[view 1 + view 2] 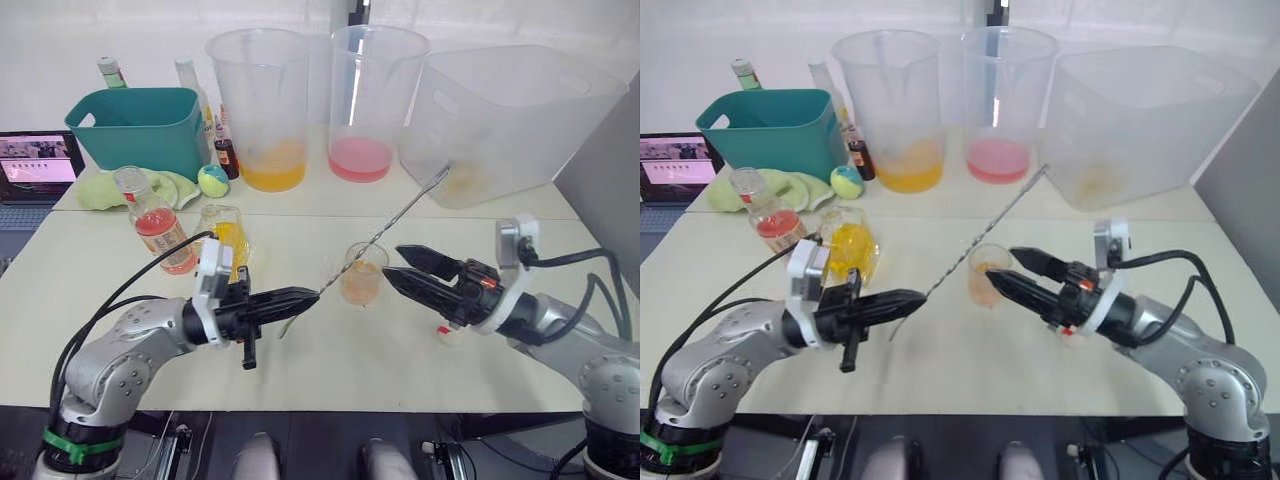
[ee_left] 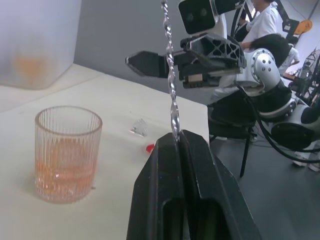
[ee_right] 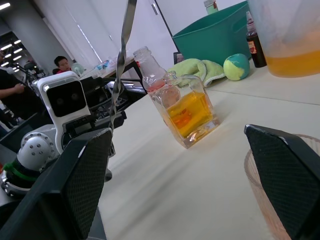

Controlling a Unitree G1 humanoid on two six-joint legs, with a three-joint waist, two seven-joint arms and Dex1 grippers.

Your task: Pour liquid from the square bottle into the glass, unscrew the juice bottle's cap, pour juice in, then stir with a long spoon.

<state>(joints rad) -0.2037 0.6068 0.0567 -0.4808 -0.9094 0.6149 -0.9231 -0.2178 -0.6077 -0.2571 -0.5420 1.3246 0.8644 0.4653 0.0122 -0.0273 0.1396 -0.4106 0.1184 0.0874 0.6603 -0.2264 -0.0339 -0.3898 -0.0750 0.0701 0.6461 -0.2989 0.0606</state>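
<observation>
The left gripper (image 1: 300,296) is clamped on the spoon (image 1: 385,231), whose long axis slants up and far-right over the glass (image 1: 361,273). The glass stands between both grippers; the right gripper (image 1: 402,262), spread wide, sits just right of it.

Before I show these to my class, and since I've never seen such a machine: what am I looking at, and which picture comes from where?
It is a two-armed humanoid robot at a table. The two wide pictures come from its head camera, looking down over its arms; the other two come from cameras on its wrists. The left claw is shut on the long spoon, a thin twisted metal rod slanting up past the glass, which holds orange-pink drink. The right claw is open beside the glass, holding nothing. Also on the table are the square bottle with yellow liquid, the uncapped juice bottle, a teal basket and large plastic buckets.
</observation>
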